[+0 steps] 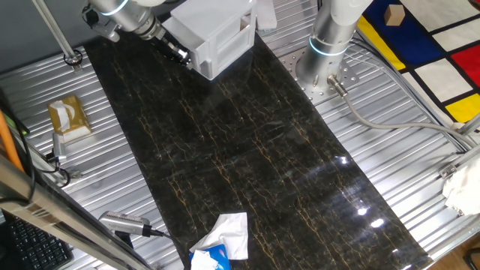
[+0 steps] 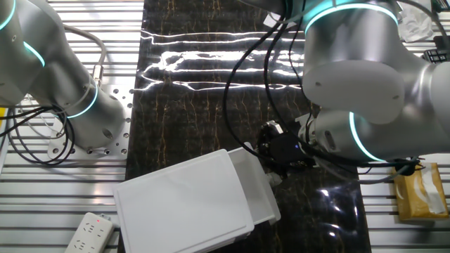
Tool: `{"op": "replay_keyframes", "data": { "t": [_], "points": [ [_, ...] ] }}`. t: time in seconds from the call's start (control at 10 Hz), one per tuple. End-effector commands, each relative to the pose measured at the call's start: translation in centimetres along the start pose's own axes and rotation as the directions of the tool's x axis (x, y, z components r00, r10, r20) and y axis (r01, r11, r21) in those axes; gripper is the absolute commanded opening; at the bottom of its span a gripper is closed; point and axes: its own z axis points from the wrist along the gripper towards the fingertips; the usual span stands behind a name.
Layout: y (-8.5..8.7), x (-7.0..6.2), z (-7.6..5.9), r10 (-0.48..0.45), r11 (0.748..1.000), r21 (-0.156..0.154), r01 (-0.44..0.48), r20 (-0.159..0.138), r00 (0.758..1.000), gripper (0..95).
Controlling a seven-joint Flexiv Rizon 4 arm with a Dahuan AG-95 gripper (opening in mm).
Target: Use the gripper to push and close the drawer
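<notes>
The white cabinet [image 2: 179, 207] stands at one end of the dark marble mat. Its drawer [image 2: 259, 188] sticks out a short way from the side that faces the gripper. My black gripper [image 2: 275, 160] is at the drawer's flat front, touching it or nearly so. The fingers look pressed together with nothing between them. In one fixed view the gripper [image 1: 178, 54] points at the cabinet's [image 1: 214, 34] lower left side, where the drawer [image 1: 197, 63] front shows as a narrow white face.
The upright silver arm base [image 1: 330, 34] stands right of the cabinet. A crumpled white-and-blue wrapper [image 1: 221, 241] lies at the mat's near end. A tissue box [image 1: 67, 118] sits on the metal table at the left. A white power strip [image 2: 88, 232] lies beside the cabinet.
</notes>
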Motion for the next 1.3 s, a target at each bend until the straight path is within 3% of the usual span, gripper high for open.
{"op": "replay_keyframes", "data": {
  "t": [0.1,0.9,1.3],
  "points": [
    [-0.1,-0.1,-0.1,0.002,1.000,-0.004,-0.002,-0.006,1.000,0.0],
    [-0.1,-0.1,-0.1,0.007,1.000,-0.008,-0.007,-0.013,1.000,0.0],
    [-0.3,-3.1,-3.1,0.025,1.000,-0.017,-0.025,-0.037,0.999,0.0]
  ]
}}
